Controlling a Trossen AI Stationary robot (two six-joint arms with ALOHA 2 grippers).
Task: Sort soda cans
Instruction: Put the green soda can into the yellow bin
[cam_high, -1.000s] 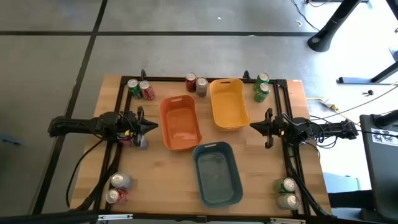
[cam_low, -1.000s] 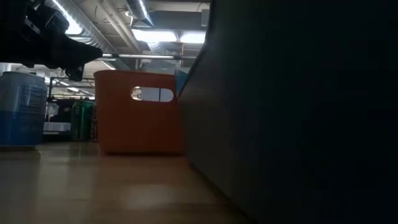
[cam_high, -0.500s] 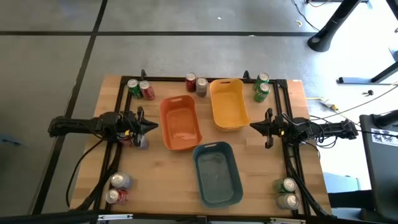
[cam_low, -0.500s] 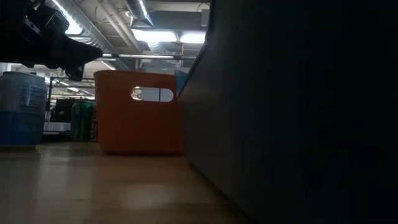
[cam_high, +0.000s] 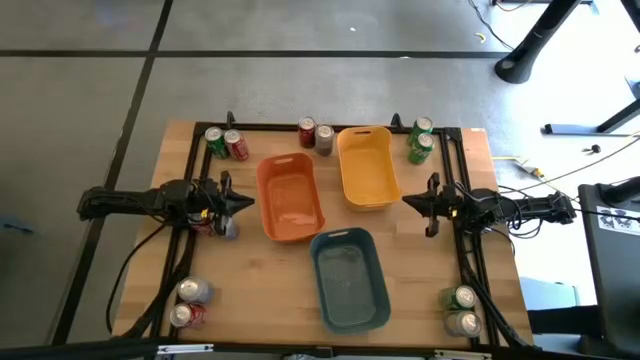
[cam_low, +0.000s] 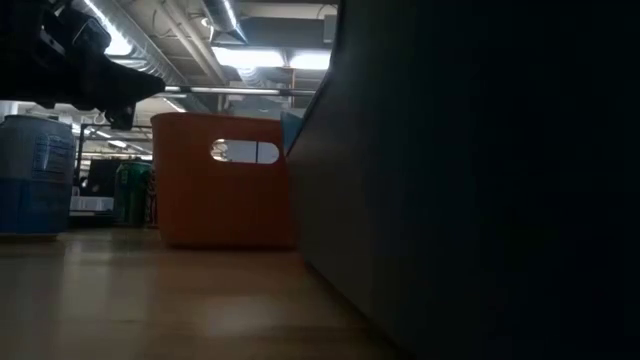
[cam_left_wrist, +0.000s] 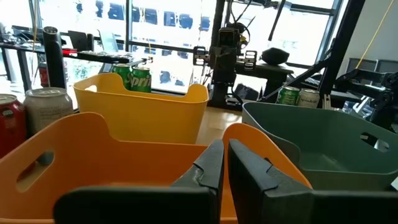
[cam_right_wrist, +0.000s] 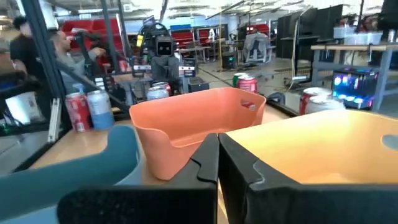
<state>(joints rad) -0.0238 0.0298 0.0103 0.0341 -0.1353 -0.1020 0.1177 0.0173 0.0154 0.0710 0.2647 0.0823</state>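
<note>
Soda cans (cam_high: 315, 135): pairs at table corners, far edge, one pair under left arm. Bins, centre: orange bin (cam_high: 290, 197), yellow bin (cam_high: 367, 167), blue-grey bin (cam_high: 349, 277). Left gripper (cam_high: 250, 204), right gripper (cam_high: 406, 201): fingers pressed together, empty, flanking bins.

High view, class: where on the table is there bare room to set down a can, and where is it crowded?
Bare wood lies between the blue-grey bin and the front-left cans, and between that bin and the front-right cans. The middle is crowded: orange bin and yellow bin stand close together.
</note>
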